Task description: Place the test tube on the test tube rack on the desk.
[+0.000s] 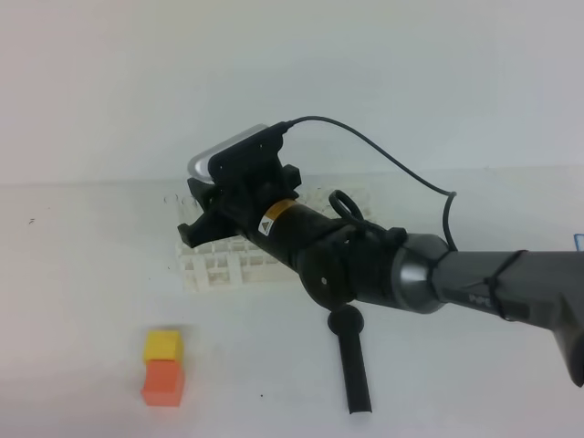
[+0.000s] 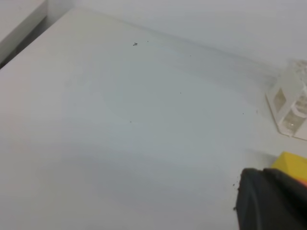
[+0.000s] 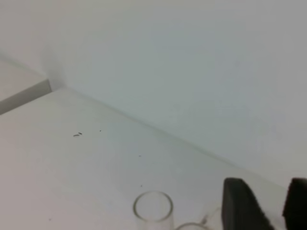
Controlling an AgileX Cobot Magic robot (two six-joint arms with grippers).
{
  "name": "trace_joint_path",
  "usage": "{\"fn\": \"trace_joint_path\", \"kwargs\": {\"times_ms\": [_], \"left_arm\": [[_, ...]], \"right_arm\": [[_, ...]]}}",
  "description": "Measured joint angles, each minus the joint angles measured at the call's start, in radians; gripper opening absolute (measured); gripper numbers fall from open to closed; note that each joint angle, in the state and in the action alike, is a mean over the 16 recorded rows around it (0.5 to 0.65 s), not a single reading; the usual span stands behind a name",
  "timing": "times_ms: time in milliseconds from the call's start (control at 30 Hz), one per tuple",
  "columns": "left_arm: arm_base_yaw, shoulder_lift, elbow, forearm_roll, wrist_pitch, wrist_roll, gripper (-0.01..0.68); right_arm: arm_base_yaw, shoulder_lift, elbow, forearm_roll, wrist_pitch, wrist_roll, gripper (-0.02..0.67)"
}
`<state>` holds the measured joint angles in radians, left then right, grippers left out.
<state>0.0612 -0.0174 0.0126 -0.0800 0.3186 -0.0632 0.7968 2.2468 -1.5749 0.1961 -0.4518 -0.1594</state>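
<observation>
The white test tube rack (image 1: 224, 269) stands on the desk (image 1: 82, 274) left of centre. My right gripper (image 1: 192, 214) hovers over the rack's left end, its arm reaching in from the right. In the right wrist view the test tube (image 3: 152, 206) shows as a clear open rim pointing up, just left of the right gripper (image 3: 266, 189). The jaws stand open with nothing between them. A second clear rim (image 3: 192, 225) peeks in at the bottom edge. The left gripper's fingers (image 2: 268, 201) appear only as a dark mass in the left wrist view, shut, low over the desk (image 2: 120, 120).
A black round-headed stick (image 1: 354, 365) lies on the desk in front of the right arm. A yellow block (image 1: 163, 345) sits just behind an orange block (image 1: 163, 383) at front left; the yellow block (image 2: 292, 163) and the rack's corner (image 2: 290, 105) show beside the left gripper.
</observation>
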Motion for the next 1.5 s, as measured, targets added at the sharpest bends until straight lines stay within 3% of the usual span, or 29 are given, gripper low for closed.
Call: {"fn": "trace_joint_path", "kwargs": {"times_ms": [367, 567, 1133, 1300, 1500], "left_arm": [[0.0, 0.0, -0.004, 0.0, 0.001, 0.0, -0.001], [0.0, -0.003, 0.0, 0.0, 0.0, 0.0, -0.001], [-0.001, -0.008, -0.008, 0.001, 0.004, 0.0, -0.001], [-0.001, -0.007, -0.008, 0.001, 0.004, 0.0, -0.001], [-0.001, -0.007, -0.002, 0.001, 0.002, 0.0, -0.001]], "right_arm": [[0.001, 0.0, 0.0, -0.035, -0.004, 0.0, 0.113], [0.001, 0.0, 0.0, -0.061, -0.014, 0.001, 0.142], [0.001, -0.032, 0.0, -0.098, -0.033, 0.007, 0.338], [0.001, -0.089, 0.0, -0.117, -0.007, 0.006, 0.327], [0.001, -0.195, 0.0, -0.151, 0.116, -0.025, 0.223]]}}
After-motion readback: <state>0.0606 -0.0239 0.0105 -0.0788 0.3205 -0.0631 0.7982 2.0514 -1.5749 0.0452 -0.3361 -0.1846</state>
